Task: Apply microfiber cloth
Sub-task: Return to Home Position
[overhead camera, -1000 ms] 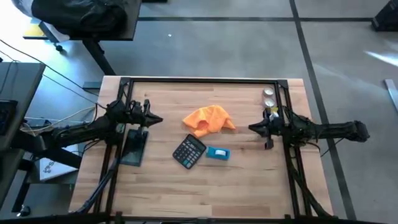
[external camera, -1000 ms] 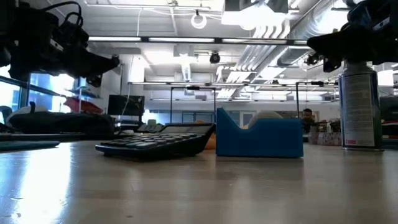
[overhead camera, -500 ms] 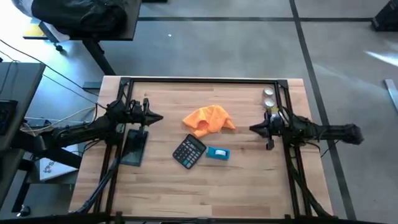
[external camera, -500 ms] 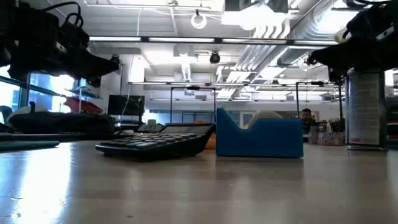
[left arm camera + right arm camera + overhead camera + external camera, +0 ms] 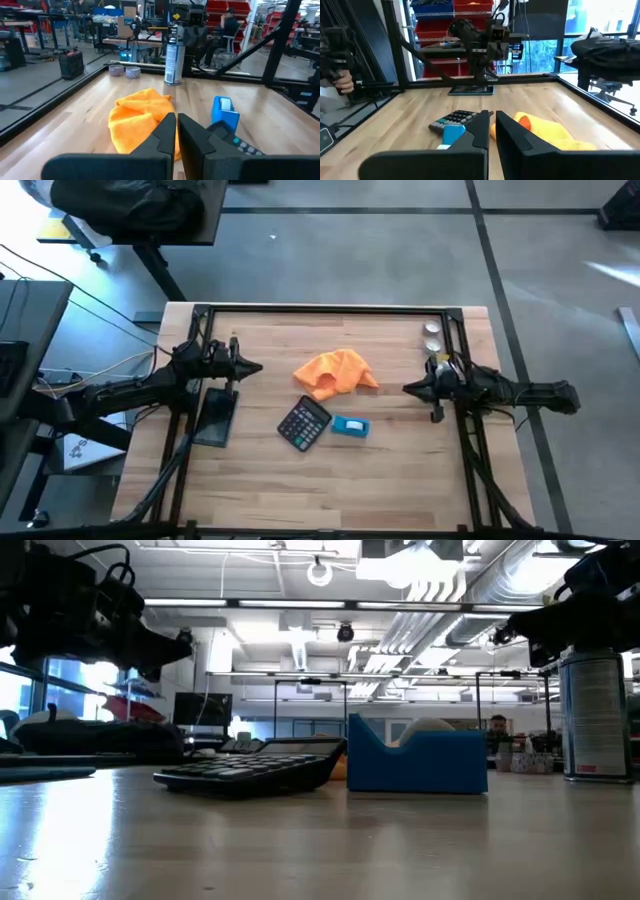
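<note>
Drawing back a touch, right gripper | left gripper unmoved (both jaws together) | orange cloth stays crumpled beside the calculator

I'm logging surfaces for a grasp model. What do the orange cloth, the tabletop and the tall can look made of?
Cloth: soft matte fabric, going by its folds and wrinkles. Tabletop: light wood in joined strips, grain visible, slight sheen. Can: probably metal, a smooth silvery cylinder with a dark cap; not certain.
</note>
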Controlling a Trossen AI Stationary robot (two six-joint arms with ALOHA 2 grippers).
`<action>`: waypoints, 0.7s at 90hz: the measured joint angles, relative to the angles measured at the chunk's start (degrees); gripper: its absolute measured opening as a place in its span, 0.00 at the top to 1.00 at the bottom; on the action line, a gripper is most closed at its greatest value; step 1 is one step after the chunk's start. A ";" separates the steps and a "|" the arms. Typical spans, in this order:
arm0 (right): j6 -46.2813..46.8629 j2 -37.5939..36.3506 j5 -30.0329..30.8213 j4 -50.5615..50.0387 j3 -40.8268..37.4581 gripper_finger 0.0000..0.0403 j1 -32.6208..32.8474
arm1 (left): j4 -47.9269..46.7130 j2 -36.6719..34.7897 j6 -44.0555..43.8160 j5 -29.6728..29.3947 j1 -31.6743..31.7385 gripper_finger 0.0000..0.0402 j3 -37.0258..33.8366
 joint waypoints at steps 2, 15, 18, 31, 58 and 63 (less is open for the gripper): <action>-0.14 0.00 -0.03 0.02 0.00 1.00 0.00 | 0.00 0.00 0.00 0.00 0.00 1.00 0.00; 0.26 0.00 -0.10 0.02 -0.02 1.00 0.00 | -0.06 0.00 0.00 0.00 0.00 1.00 0.00; 0.26 0.00 -0.12 0.02 0.00 1.00 0.00 | -0.04 0.00 -0.02 0.00 0.00 1.00 0.00; 0.26 0.02 -0.11 0.04 -0.02 1.00 0.00 | -0.04 0.00 -0.65 -0.01 0.00 1.00 0.00; 0.26 0.04 -0.11 0.04 -0.02 1.00 0.00 | -0.04 0.00 -0.55 -0.02 0.00 1.00 0.00; 0.26 0.03 -0.12 0.04 0.00 1.00 0.00 | -0.04 0.00 -0.55 -0.02 0.00 1.00 0.00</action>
